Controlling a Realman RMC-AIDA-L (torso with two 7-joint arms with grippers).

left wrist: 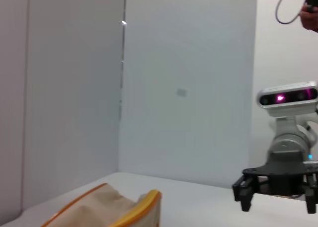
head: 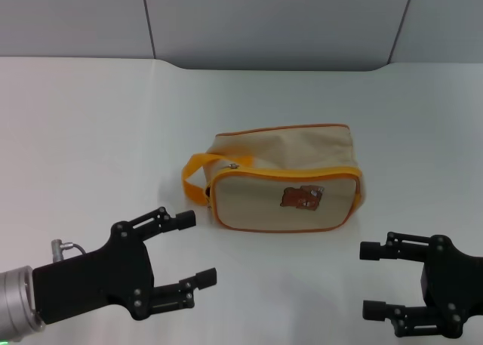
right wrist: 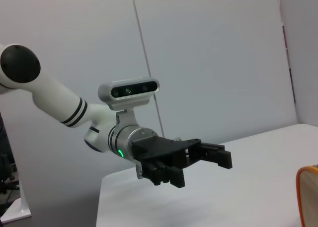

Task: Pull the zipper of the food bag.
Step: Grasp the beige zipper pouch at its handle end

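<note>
Only the head view shows the whole food bag mid-table, zipper by its strap. Left gripper and right gripper hover spread, well apart, bare table between.

You have a plain white table with a smooth, faintly glossy top, its far edge meeting grey wall panels. Only 1 thing lies directly on it: the food bag, resting near the middle of the surface, a little toward the right edge, well back from the near edge. Its orange strap droops onto the tabletop on the left-edge side.
</note>
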